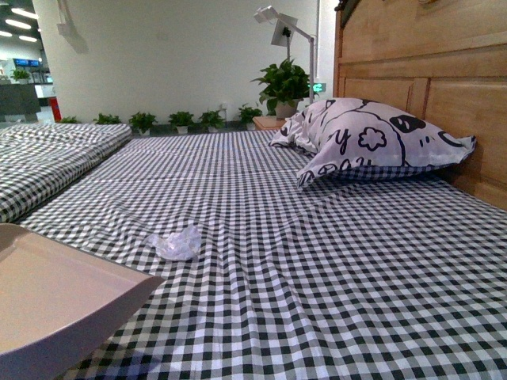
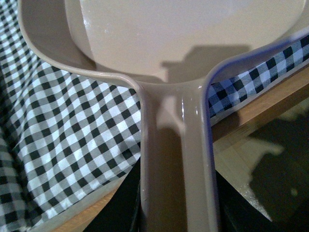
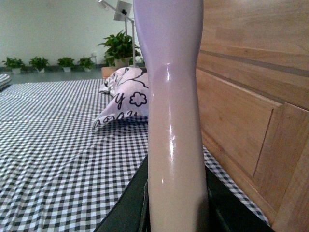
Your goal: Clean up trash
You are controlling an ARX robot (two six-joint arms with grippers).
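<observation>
Trash (image 1: 176, 242) just beyond dustpan (image 1: 55, 301)

The trash (image 1: 176, 242) lies on the bed (image 1: 317, 261), beyond the dustpan (image 1: 55, 301).

The checked bed sheet (image 1: 301, 261) lies wide open around the trash (image 1: 176, 242), with the dustpan (image 1: 55, 301) close on the near left and the pillow (image 1: 372, 138) and wooden headboard (image 1: 444, 87) far off right.
</observation>
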